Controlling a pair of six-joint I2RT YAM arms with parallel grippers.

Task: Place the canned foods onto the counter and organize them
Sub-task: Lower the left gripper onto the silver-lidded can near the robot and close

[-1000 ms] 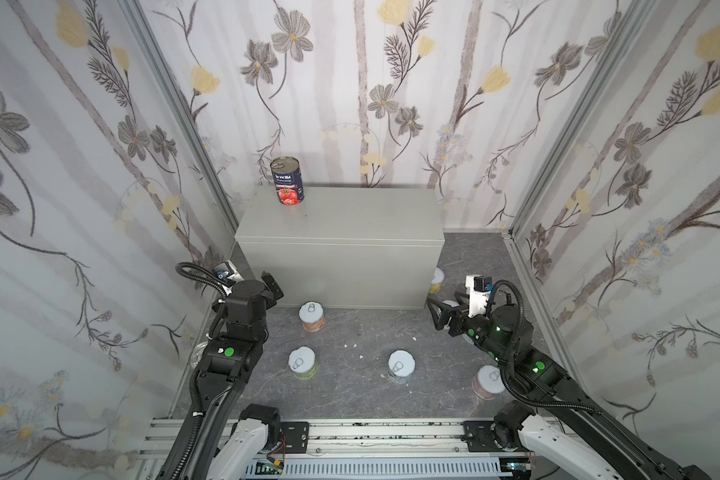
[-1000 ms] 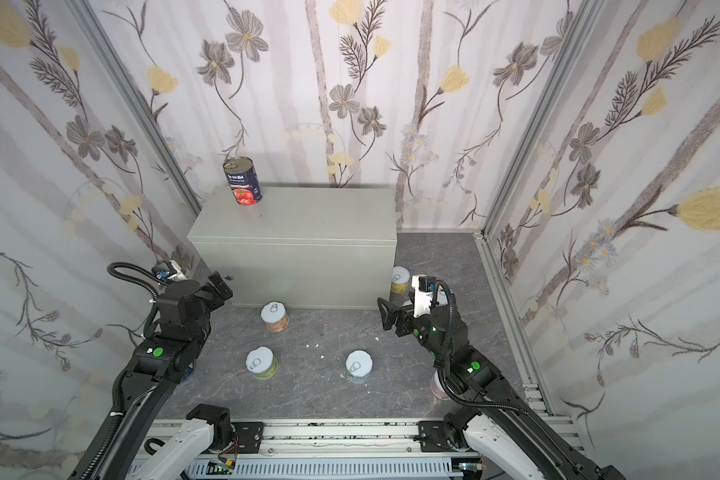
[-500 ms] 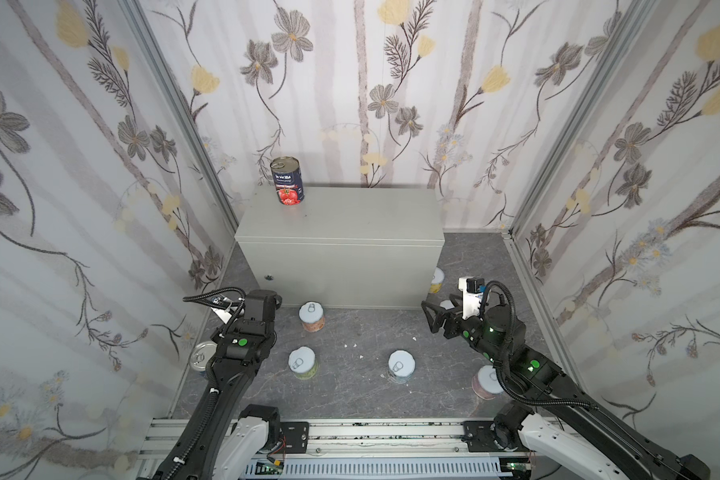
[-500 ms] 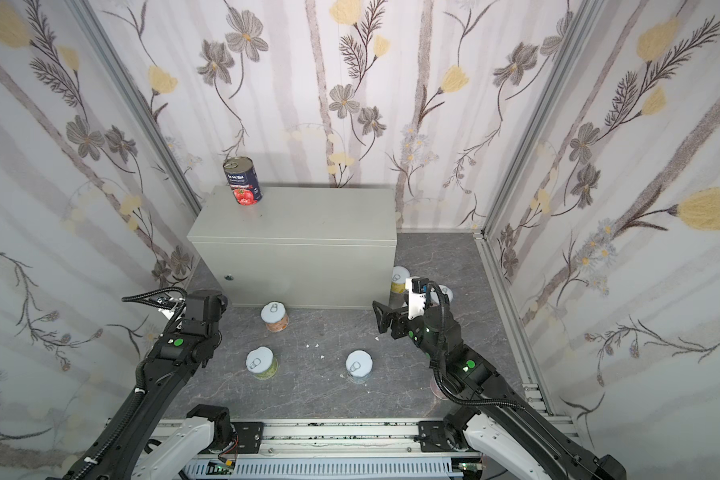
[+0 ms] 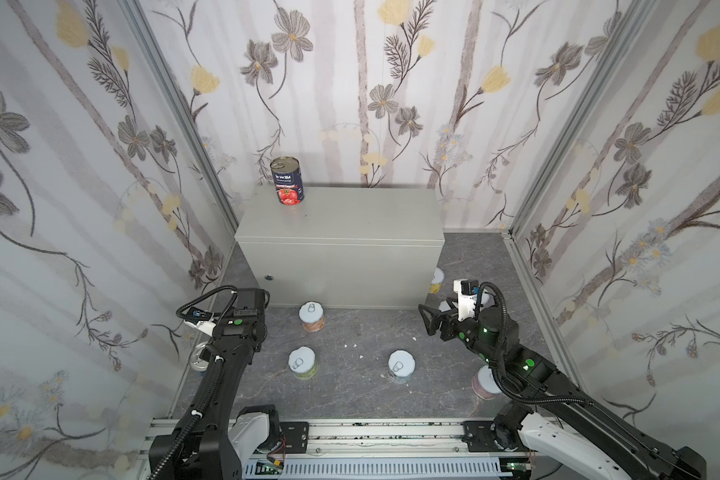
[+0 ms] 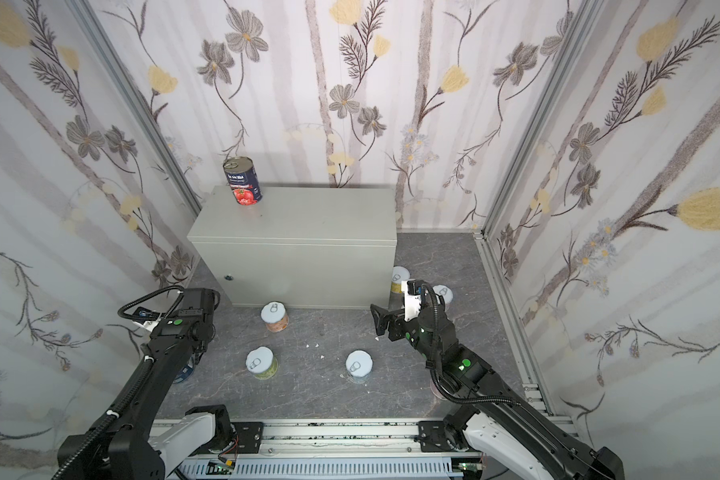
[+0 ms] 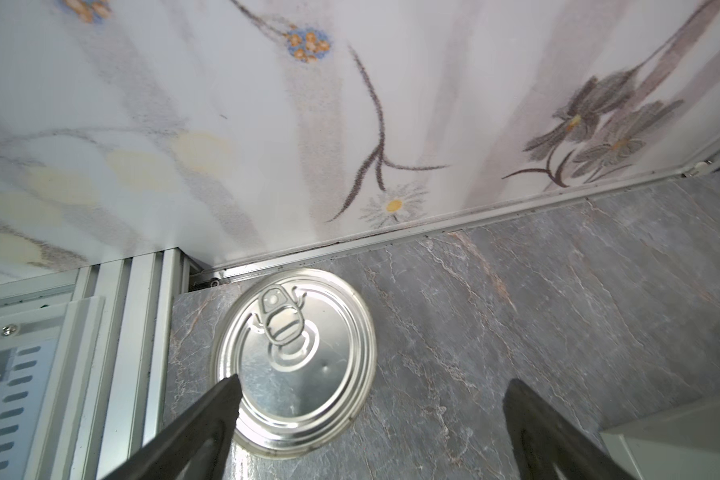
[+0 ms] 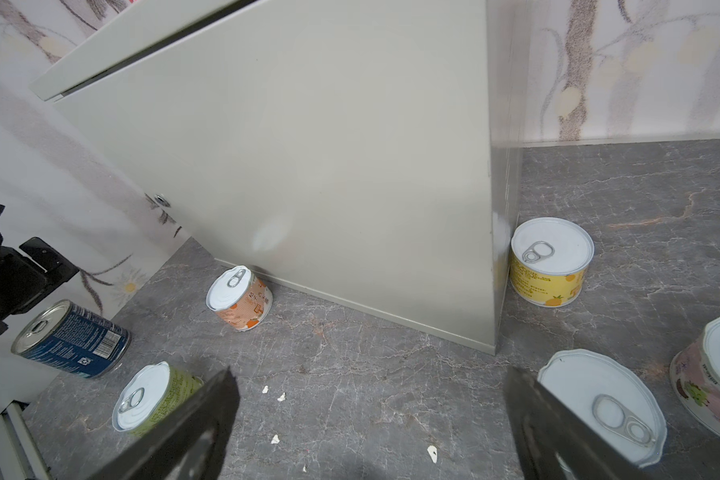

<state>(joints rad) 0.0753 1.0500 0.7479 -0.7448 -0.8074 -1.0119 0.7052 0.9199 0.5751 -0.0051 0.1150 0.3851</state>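
One tall dark blue can (image 5: 287, 180) stands on the light grey counter (image 5: 337, 216) at its back left corner. A second tall blue can (image 7: 294, 361) stands on the floor by the left wall, partly under my left arm (image 5: 198, 359). My left gripper (image 7: 371, 386) hangs open above it, one fingertip (image 7: 225, 395) over the lid's edge. Short cans stand on the floor: orange (image 5: 312, 316), green (image 5: 303, 362), blue-white (image 5: 400, 365) and yellow (image 8: 551, 262) at the counter's right corner. My right gripper (image 5: 427, 320) is open and empty over bare floor.
Two more short cans (image 8: 599, 411) (image 8: 715, 382) stand close beside my right gripper. Another short can (image 5: 485, 380) is half hidden under my right arm. Floral walls close in on three sides. A metal rail (image 5: 350, 432) runs along the front. Small white crumbs (image 8: 273, 395) lie on the floor.
My left gripper has swung away from the counter's front, toward the left wall and down over the tall blue can. My right gripper has drifted slightly left. Both stay open.
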